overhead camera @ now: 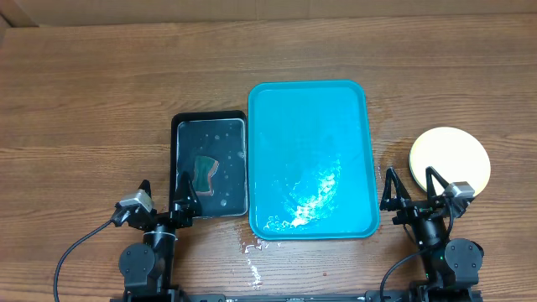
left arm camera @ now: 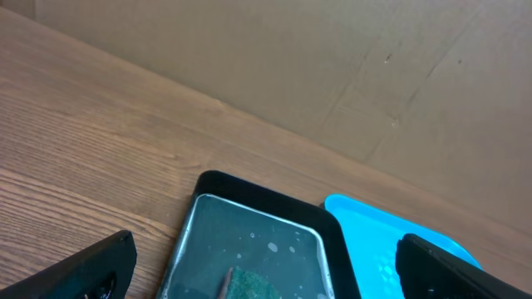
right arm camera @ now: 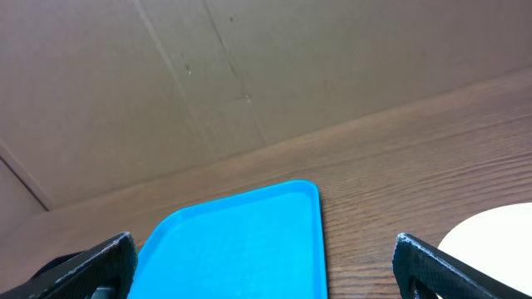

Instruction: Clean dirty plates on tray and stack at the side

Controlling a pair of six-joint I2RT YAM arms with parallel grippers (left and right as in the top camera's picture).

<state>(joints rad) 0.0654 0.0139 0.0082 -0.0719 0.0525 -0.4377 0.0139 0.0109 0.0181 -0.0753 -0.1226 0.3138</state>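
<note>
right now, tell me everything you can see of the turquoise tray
The tray is turquoise, plastic-looking, rectangular with rounded corners and a raised rim. It lies flat on the wooden table, long sides pointing away from the robot. It holds only a wet sheen and droplets near its front. The black tray sits close along its left side; contact unclear.
</note>
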